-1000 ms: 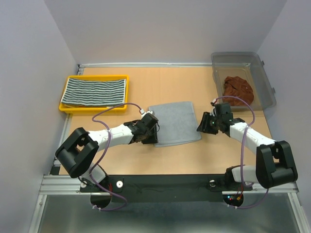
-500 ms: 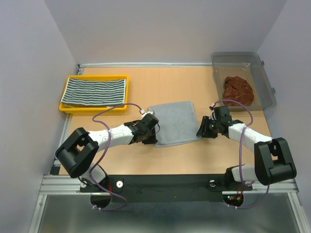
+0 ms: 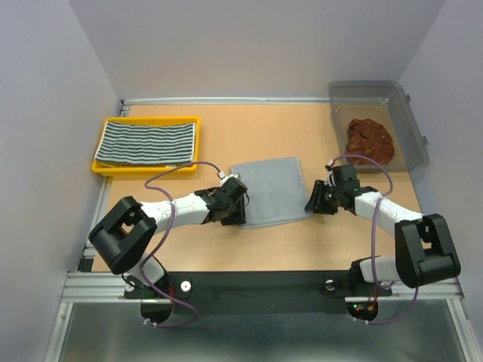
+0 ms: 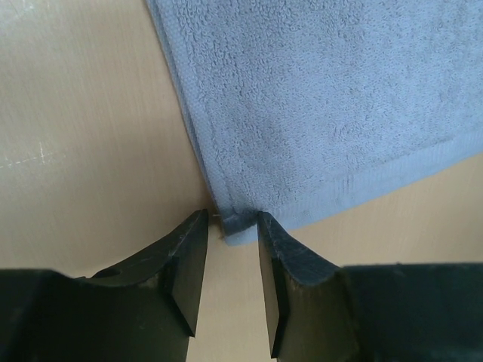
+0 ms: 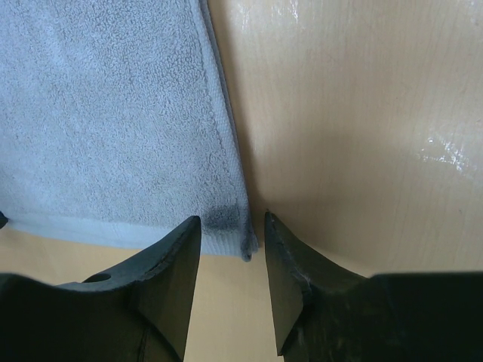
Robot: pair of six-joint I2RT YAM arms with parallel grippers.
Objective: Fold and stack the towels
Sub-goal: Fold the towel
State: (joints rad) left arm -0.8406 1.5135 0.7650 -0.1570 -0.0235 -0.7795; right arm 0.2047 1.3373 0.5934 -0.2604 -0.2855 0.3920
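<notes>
Off at the table's far left, a yellow tray holds the black-white striped towel, laid flat. At far right a clear bin holds the rust-brown towel, crumpled. Purple cables loop over the tan wood, and pale walls close round it. The grey towel lies spread mid-table. From overhead the left gripper and right gripper sit at its near corners. Only the wrist views show their fingers parted, with a towel corner lying in each gap.
</notes>
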